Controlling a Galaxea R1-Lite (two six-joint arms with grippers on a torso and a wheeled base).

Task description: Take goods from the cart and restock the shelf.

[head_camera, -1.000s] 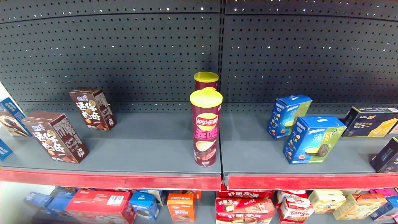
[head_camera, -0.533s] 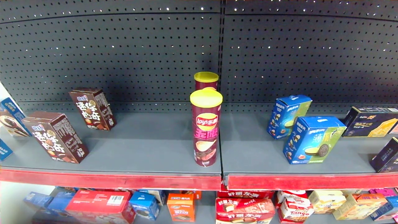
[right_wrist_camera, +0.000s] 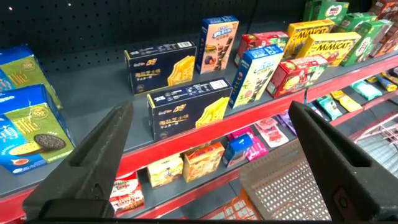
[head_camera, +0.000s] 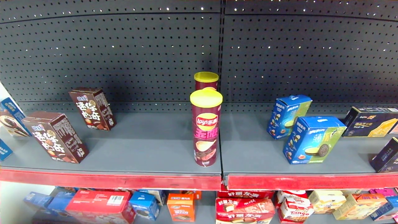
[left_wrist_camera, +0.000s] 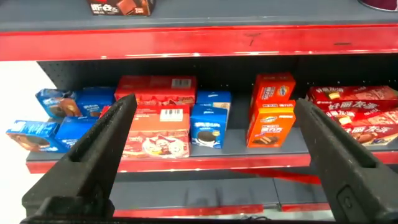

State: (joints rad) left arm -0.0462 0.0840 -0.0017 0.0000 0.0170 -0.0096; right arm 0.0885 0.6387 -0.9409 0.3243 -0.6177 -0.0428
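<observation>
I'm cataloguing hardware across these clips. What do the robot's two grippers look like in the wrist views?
The left gripper and right gripper look alike. Each has two matte black fingers, long flat-sided wedges that are broad near the camera and narrow toward blunt tips, with a slightly grainy surface.

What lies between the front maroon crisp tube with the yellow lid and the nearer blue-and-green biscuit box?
Only bare grey metal shelf, crossed by a panel seam, separates the maroon crisp tube from the blue-and-green biscuit box in the head view.

Logo and lettering on chip can (head_camera: 206, 130), lettering on brown box (head_camera: 56, 137); barcode label on red box (head_camera: 93, 203)
</observation>
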